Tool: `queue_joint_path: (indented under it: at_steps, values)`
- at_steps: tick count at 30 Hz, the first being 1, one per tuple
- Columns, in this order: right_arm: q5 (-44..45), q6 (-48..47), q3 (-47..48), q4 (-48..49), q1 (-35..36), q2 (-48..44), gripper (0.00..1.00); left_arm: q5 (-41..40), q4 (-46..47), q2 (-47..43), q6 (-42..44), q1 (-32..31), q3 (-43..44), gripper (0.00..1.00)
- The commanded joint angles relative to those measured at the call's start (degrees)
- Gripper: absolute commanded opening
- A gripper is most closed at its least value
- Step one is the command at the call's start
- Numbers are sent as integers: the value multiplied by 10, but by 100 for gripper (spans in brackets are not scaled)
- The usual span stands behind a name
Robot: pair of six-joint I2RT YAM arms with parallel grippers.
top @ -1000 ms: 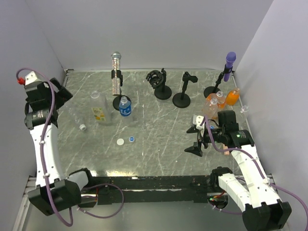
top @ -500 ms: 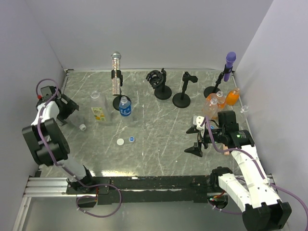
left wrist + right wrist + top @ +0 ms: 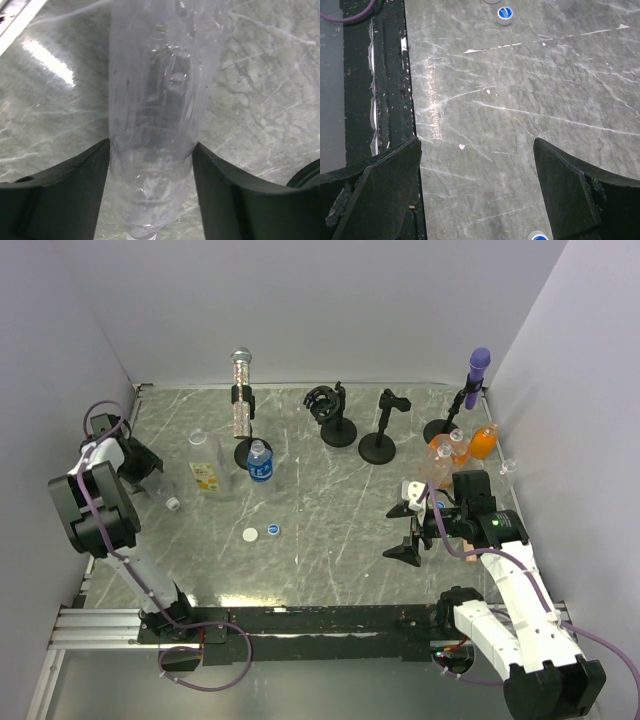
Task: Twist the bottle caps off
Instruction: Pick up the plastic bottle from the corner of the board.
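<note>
Left claw (image 3: 150, 155) lowered, narrowed — pinching clear bottle (image 3: 160, 85)

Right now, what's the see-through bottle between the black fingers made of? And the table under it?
The clear bottle looks like thin, glossy plastic: it is crinkled, it glints, and the table top shows through it. The table top looks like polished grey stone, or a sheet printed to look so: pale veins cross it and light reflects brightly off it. I cannot tell which.
</note>
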Motion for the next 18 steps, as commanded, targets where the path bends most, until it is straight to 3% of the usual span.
queue_joint_path:
  at_steps: [1,3,6,12,18]
  values:
    - [-16,-12,7,0,-3,-6,99,5,-24,25,19,-8,38,63]
    - [-14,-11,6,2,-2,-7,99,0,-29,30,24,-9,39,51]
    - [-10,-9,5,5,-2,-8,99,-17,-33,16,28,-8,37,42]
    - [-9,-9,4,5,-3,-6,99,-76,-25,-131,21,-8,25,38]
    - [-16,-14,2,5,-3,-8,99,-54,31,-331,-13,-29,-13,35]
